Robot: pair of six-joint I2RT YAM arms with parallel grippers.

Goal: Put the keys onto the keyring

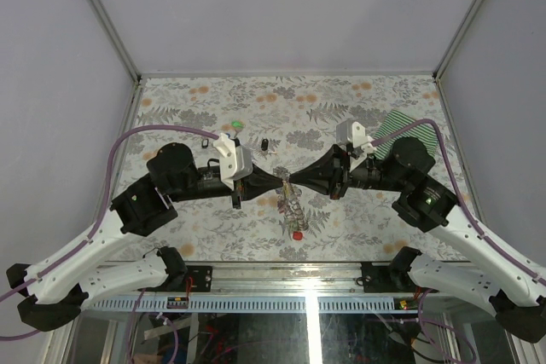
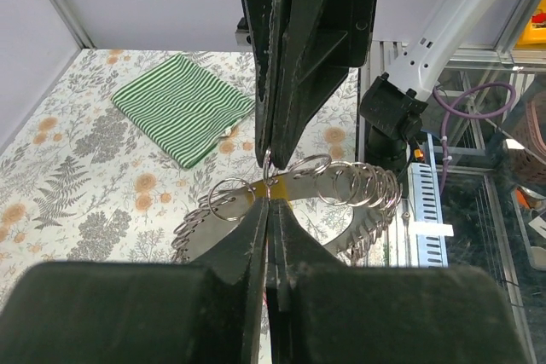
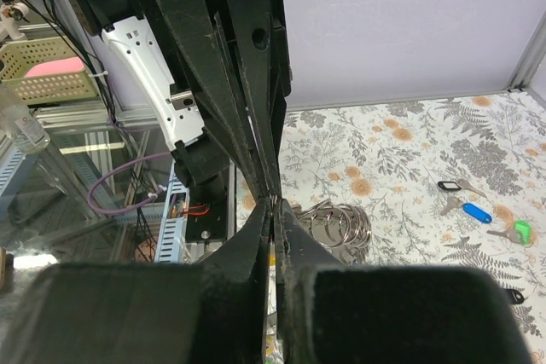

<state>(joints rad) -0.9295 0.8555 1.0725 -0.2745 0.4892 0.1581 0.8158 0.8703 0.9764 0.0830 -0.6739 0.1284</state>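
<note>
Up in the air, a red key point(image 1: 297, 234) hangs from the keyring point(image 2: 299, 183), whose rim the left gripper point(image 2: 267, 208) and right gripper point(image 2: 269, 153) both clamp (tip to tip). Farther back lie a black key point(image 3: 450, 185), a blue key point(image 3: 476, 210) and a green key point(image 3: 522, 230), and a green striped cloth point(image 2: 183, 108) fills the far right corner.

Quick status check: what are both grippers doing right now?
Left gripper: jaws shut, pinching the edge of the keyring.
Right gripper: jaws shut on the same keyring, tip to tip with the left.
</note>
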